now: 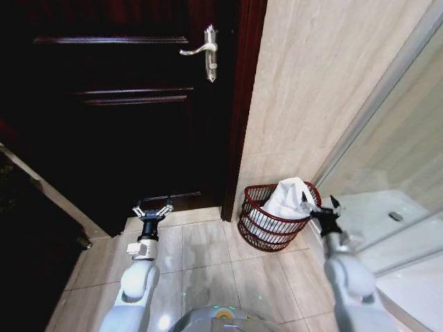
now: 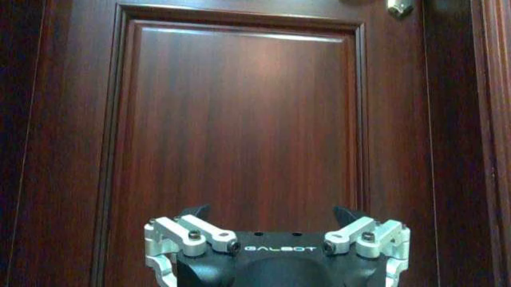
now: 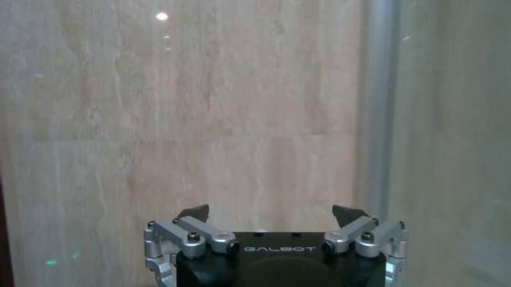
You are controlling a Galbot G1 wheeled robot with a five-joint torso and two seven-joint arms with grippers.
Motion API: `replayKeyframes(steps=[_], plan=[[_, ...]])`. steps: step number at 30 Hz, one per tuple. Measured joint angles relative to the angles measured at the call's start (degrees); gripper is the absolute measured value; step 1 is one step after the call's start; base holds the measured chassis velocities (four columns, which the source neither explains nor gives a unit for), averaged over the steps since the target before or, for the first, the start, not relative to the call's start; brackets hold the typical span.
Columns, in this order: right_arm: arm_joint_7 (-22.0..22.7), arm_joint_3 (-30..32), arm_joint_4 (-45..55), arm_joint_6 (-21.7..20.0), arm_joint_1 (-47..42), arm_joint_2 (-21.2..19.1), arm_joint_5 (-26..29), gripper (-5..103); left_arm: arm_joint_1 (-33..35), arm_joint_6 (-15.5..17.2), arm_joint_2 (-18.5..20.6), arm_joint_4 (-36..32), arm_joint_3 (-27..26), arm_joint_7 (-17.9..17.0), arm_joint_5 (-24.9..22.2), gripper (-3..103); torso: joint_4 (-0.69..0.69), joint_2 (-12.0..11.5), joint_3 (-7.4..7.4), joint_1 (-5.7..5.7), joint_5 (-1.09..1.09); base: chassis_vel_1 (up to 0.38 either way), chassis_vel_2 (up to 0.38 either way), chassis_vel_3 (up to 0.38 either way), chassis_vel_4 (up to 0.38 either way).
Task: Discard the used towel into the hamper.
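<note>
The hamper [image 1: 257, 227], a small round dark red wire basket, stands on the tiled floor against the beige wall beside the door frame. A white towel [image 1: 287, 197] lies in it, bunched up and rising over its rim. My right gripper [image 1: 320, 205] hangs open just right of the hamper's rim, nothing between its fingers; in the right wrist view the right gripper [image 3: 271, 210] faces the beige wall. My left gripper [image 1: 153, 207] is open and empty, well left of the hamper, in front of the door; in the left wrist view the left gripper [image 2: 271, 210] faces the door panel.
A dark wooden door [image 1: 124, 104] with a silver handle [image 1: 204, 50] fills the left. A glass shower partition [image 1: 387, 173] with a metal frame runs along the right. Beige floor tiles [image 1: 208, 256] lie between my arms.
</note>
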Motion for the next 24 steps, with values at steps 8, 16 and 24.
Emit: replayKeyframes(steps=[8, 16, 24], plan=[[-1.51, -2.35, -7.98, -6.71, 9.12, -5.43, 8.31, 100, -0.66, -0.15, 0.54, 0.43, 0.12, 0.01, -0.51, 100, -0.02, 0.00, 0.00, 0.01, -0.01, 0.000, 0.000, 0.000, 0.000], [-3.46, -3.84, -15.05, -11.69, 13.02, -7.56, 12.67, 100, -0.88, -0.29, 1.10, 0.42, -0.19, 0.00, -0.79, 100, -0.02, 0.00, 0.00, 0.01, -0.01, 0.000, 0.000, 0.000, 0.000], [-3.42, -6.37, -19.51, -13.96, 13.80, -9.87, 17.50, 100, -1.21, -0.29, 1.06, 0.21, -0.03, 0.00, -0.82, 100, -0.01, 0.00, 0.00, 0.00, -0.01, 0.000, 0.000, 0.000, 0.000]])
